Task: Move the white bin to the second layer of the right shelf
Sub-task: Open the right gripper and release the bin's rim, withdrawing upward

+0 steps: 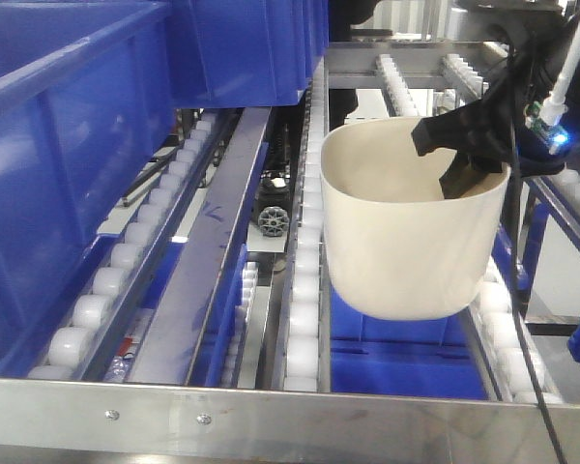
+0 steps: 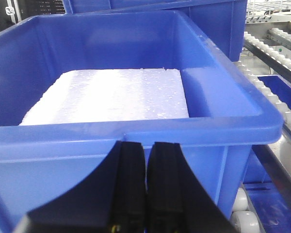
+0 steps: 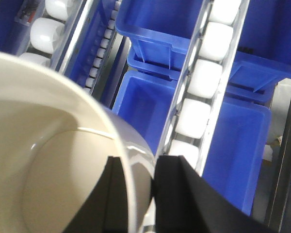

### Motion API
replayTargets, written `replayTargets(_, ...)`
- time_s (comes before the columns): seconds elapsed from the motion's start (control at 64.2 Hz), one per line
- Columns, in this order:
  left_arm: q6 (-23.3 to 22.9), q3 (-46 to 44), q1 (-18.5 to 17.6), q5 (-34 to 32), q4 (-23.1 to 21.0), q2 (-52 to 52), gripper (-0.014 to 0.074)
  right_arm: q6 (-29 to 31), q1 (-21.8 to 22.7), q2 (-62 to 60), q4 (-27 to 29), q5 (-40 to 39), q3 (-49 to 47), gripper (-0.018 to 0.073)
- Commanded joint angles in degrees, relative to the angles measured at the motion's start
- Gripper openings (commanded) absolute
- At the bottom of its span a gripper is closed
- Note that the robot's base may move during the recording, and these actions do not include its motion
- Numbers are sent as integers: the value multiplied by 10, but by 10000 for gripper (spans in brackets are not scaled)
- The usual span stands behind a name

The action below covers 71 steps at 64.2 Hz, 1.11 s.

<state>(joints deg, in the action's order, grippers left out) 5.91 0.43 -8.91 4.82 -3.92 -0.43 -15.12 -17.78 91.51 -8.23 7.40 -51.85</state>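
Mid-carry: my right claw (image 1: pixel 464 159) pinches the white bin (image 1: pixel 406 227) rim, hanging over the roller rails (image 1: pixel 304 290) below; next lower, release.

Steel roller racks crowded with blue crates (image 1: pixel 68 164).
Bright daylight, perhaps a window, glows behind the far rollers (image 1: pixel 396 82).
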Motion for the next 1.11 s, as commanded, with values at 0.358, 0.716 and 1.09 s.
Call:
replayTargets(0.358, -2, 21, -2, -48, -3, -8, 85, -1, 0, -19, -3, -50, -19, 422)
replayTargets(0.716, -2, 21, -2, -48, -3, -8, 85, -1, 0, -32, -3, -68, -19, 422)
replayTargets(1.09, -2, 21, -2, -48, -3, -8, 85, -1, 0, -108, -2, -49, -19, 418)
